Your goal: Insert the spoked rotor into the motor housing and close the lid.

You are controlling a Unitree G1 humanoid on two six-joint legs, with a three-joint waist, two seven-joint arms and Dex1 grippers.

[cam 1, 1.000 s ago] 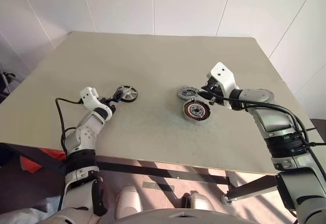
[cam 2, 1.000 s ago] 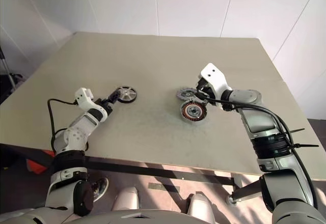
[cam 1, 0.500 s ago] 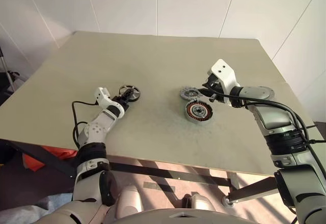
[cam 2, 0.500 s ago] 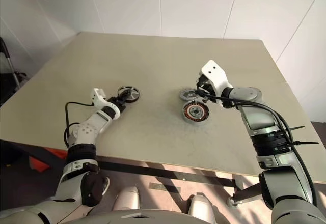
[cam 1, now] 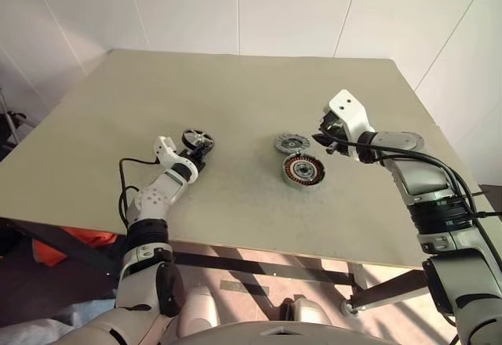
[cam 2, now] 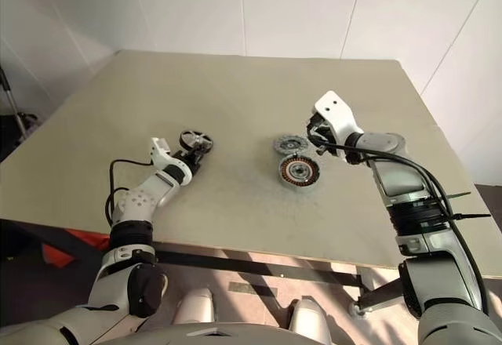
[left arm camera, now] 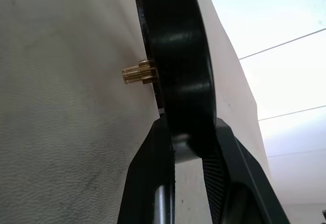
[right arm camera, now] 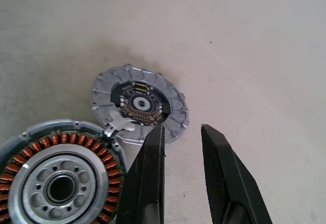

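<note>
**Rotor pick-up in hand; housing and lid wait at table centre**

Fig.: L pincer (cam 1: pixel 202 148) at the spoked rotor (cam 1: pixel 198 139), L-centre of the table (cam 1: pixel 235 86). Wrist view: both fingers (left arm camera: pixel 153 183) bracket the black rim of the rotor (left arm camera: pixel 175 61), pressed on it from either side; rotor stands on edge w/ its brass shaft stub (left arm camera: pixel 137 73) pointing sideways toward the table surface. Head views: rotor tilted up, not lying flat, at the pincer tips.

R pincer (right arm camera: pixel 181 147) hovers above the table just beside the lid (right arm camera: pixel 139 103), a grey ribbed disc w/ dark circuit ring at its middle. Its fingers stand a narrow gap apart, nothing between them; empty. Motor housing (right arm camera: pixel 61 183) lies flat, open side up, copper windings in a ring round a pale hub w/ centre bore. Lid and housing touch or nearly touch at their rims; cannot tell which. In the head views the housing (cam 1: pixel 303 170) sits near table centre, lid (cam 1: pixel 292 143) just behind it, both well apart from the rotor.

Step (judged): grasp of rotor, i.e. first part of insertion; nothing yet seated, lid off.

Next move calls for: lift rotor clear, carry across to the housing, turn it level so the shaft stub points down, align stub w/ centre bore, lower straight. Magnets may snatch the rotor off-axis near the windings; R pincer is well placed to steady the housing rim.
</note>
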